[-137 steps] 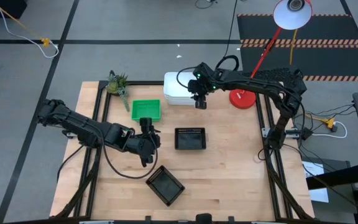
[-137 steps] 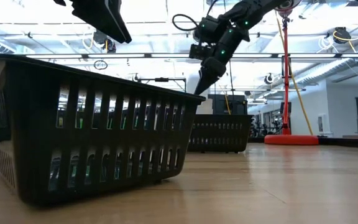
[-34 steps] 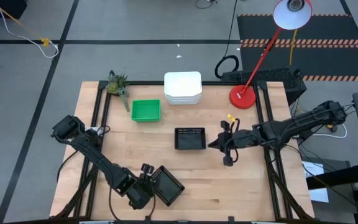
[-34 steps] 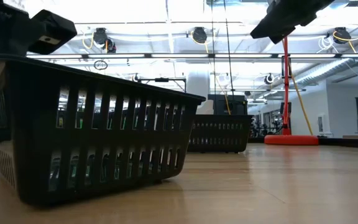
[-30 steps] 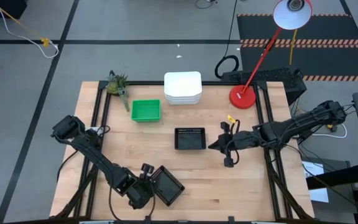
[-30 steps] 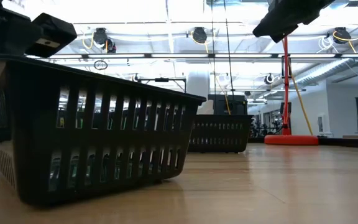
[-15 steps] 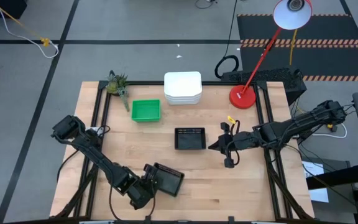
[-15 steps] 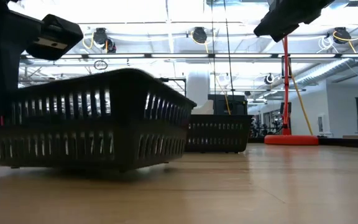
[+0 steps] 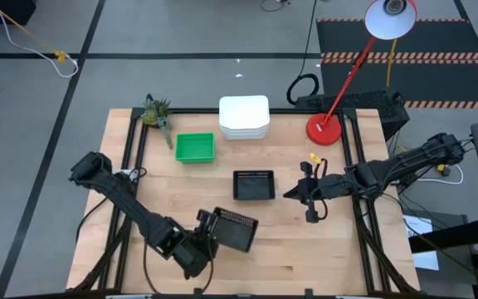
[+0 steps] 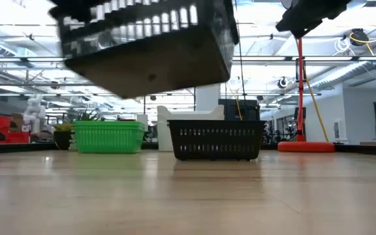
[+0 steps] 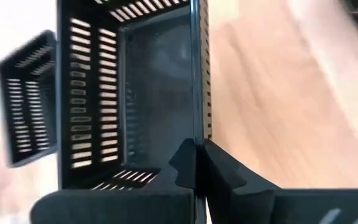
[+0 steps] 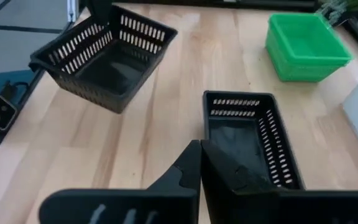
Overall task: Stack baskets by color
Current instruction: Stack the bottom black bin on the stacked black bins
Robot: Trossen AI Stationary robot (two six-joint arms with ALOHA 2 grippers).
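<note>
The left hand (image 9: 207, 229) grips a black basket (image 9: 234, 230) by its rim, clear of the surface (image 9: 289, 249); the right hand (image 9: 309, 192) hangs closed, empty.

Black basket (image 9: 236, 230) lifted (left gripper (image 9: 205, 232) clamped).

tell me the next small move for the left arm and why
Probably carry the lifted black basket toward the other black basket at the table's middle and line it up above. The left tool is shut on its rim, it hangs clear of the table, and the colours match.
</note>
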